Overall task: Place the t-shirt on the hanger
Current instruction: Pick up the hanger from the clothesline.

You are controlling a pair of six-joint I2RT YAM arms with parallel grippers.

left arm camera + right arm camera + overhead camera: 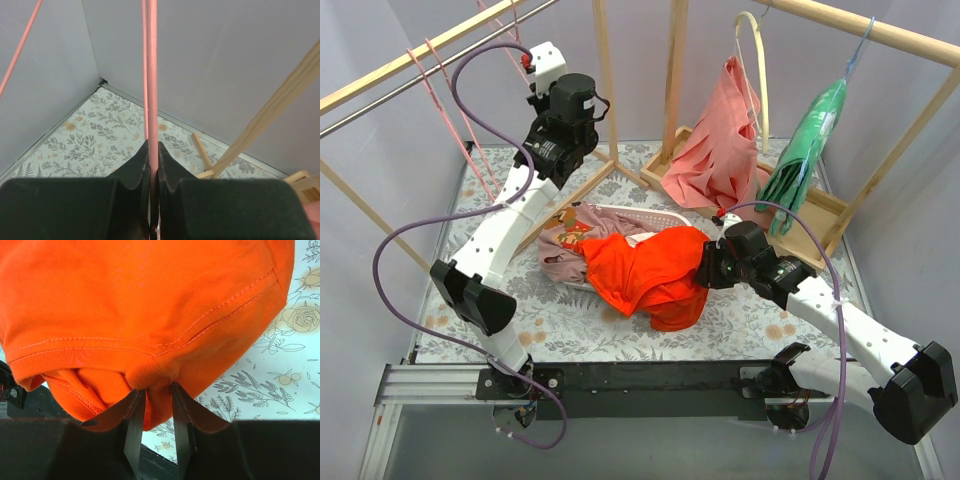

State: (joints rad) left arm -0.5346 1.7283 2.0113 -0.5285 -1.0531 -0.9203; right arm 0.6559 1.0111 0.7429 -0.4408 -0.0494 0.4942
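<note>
The bright orange-red t-shirt (650, 275) lies bunched at the table's middle, partly over the basket's front. My right gripper (705, 262) is part open around a fold of it by the ribbed collar; the right wrist view shows the cloth (150, 305) lying between the fingers, with the gripper (156, 390) just below the seam. My left gripper (535, 62) is raised at the back left and shut on a thin pink wire hanger (508, 32) hanging from the rail. In the left wrist view the pink wire (150, 75) runs straight up from the closed gripper (152, 147).
A white basket (655, 213) holds a mauve garment (565, 250). More pink hangers (445, 110) hang on the left rail. A salmon-pink garment (720, 150) on a beige hanger and a green garment (810, 140) hang on the wooden rack (820, 205) at the back right.
</note>
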